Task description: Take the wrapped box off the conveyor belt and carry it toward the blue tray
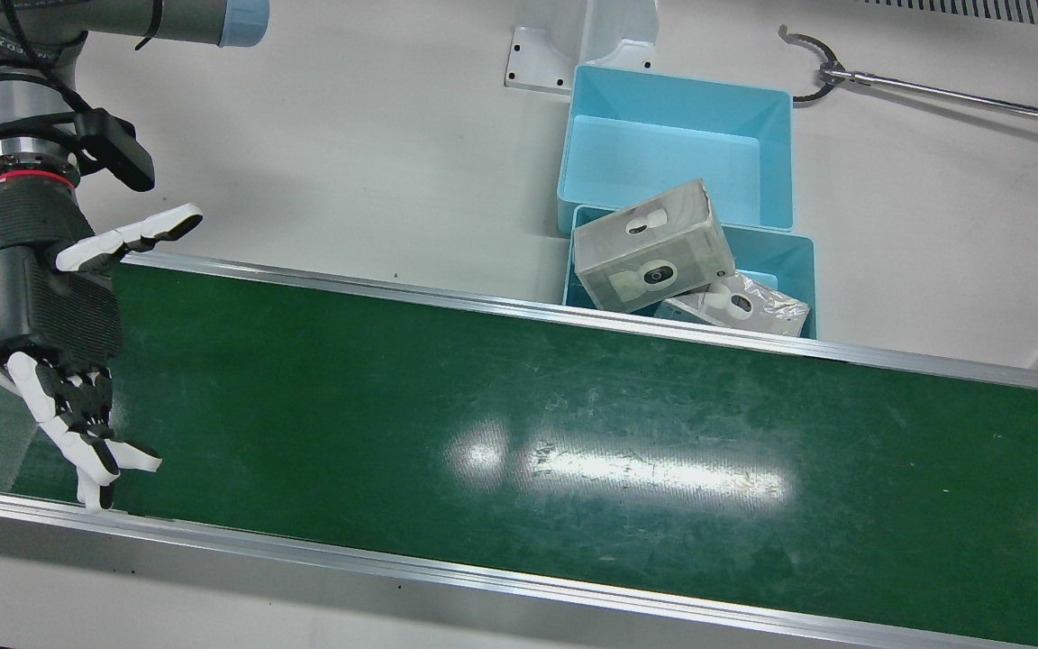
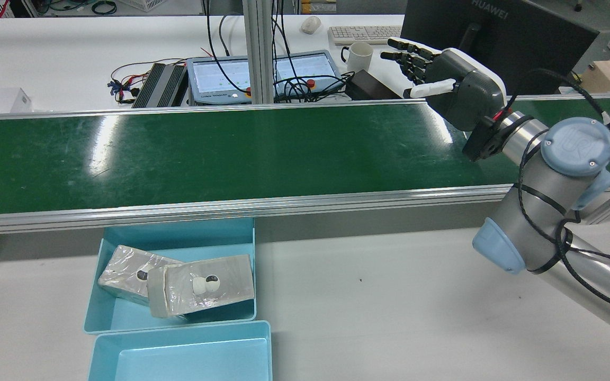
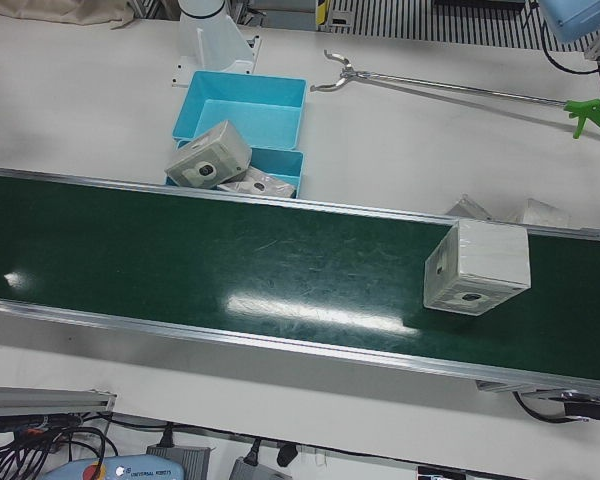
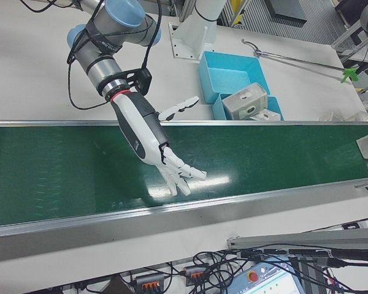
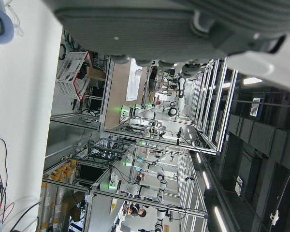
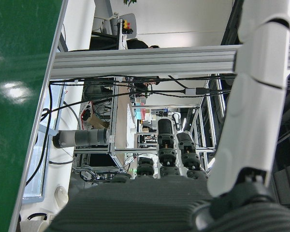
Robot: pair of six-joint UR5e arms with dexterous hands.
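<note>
Left-front view: one wrapped box sits on the green conveyor belt, toward the end away from my right arm; nothing touches it.
Right-front view: the same box shows only as a sliver at the belt's far right edge, well apart from my right hand.
Right hand: poised over the belt at the opposite end, palm open, fingers spread apart, holding nothing.
Left hand: its own camera shows only a blurred dark edge of the hand and the lab beyond; I cannot tell whether those fingers are apart or together, and the left-front view catches only part of that arm.
Progress: pick not yet begun, as I judge it. Box not grasped, not lifted, not carried.
Remaining: bring a hand to the box, close on it, lift it off the belt, take it toward the blue tray.
Count, blue trays: two, set side by side on the white tabletop just beside the belt.
Count, boxes on belt: one.
Count, boxes already in trays: two, both in the tray next to the belt, one leaning on the other; the other tray is bare.
Count, other: one long reaching tool on the tabletop.
</note>
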